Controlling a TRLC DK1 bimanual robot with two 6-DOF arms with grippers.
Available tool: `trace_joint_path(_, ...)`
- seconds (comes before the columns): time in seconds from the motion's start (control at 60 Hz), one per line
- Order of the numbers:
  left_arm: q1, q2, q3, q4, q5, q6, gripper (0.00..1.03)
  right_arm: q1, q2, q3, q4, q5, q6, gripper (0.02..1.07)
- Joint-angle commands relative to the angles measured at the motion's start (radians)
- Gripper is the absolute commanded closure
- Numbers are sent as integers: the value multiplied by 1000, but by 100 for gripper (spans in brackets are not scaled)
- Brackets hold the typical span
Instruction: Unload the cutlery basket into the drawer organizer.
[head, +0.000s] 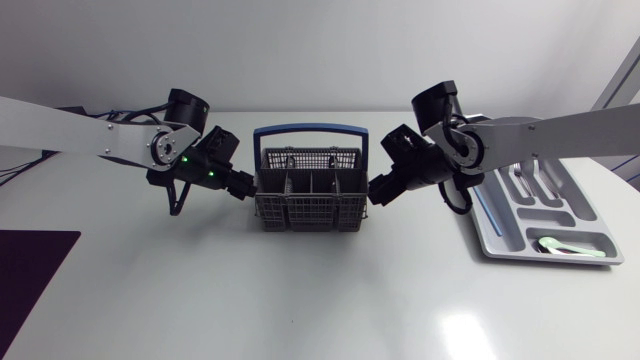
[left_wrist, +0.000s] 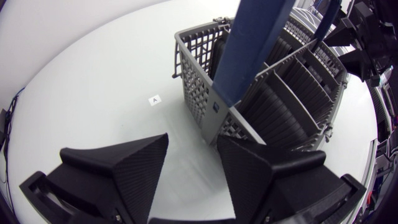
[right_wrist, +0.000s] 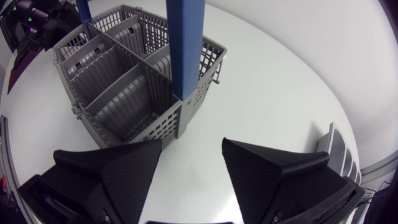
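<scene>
Left gripper (left_wrist: 193, 148): fingers spread apart with nothing between them, just beside the basket's end wall; in the head view (head: 243, 186) it sits at that end of the basket, with green lights lit on the wrist.
Right gripper (right_wrist: 191, 149): fingers likewise spread and holding nothing, facing the opposite end wall; the head view (head: 378, 190) places it close against that end.
Cutlery basket (head: 308, 200): grey mesh, upright on the table (head: 300, 300) midway between the two grippers. The wrist views (left_wrist: 292, 87) (right_wrist: 118, 87) look down into its divided compartments and show their ribbed walls, which the head view shows only coarsely.
Basket handle (head: 310, 130): blue, standing upright over the middle; seen as a broad blue bar in both wrist views (left_wrist: 255, 43) (right_wrist: 186, 43).
Drawer organizer (head: 490, 235): grey tray beside the right arm, well apart from the basket. Only a corner shows in the right wrist view (right_wrist: 336, 149).
Organizer contents: a pale green utensil (head: 575, 247) in the nearest compartment, silvery cutlery (head: 530, 185) in the long ones, head view only.
Table label (left_wrist: 155, 99): small white tag, left wrist view only.
</scene>
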Motion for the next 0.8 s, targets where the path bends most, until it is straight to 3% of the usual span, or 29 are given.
trace_joint_path(0.0, -62, -33, -28, 3, 29, -15, 47, 18, -30, -33, 4, -47, 33, 45)
trace_joint_path(0.167, -82, -66, -69, 11, 0, -23, 47, 18, -41, -58, -2, -70, 31, 45)
trace_joint_path(0.433, -19, -123, -103, 13, 1, -12, 47, 53, -45, -56, -10, -63, 37, 45)
trace_joint_path(0.783, -21, -125, -124, 25, 1, -12, 47, 55, -49, -72, -13, -17, 39, 45)
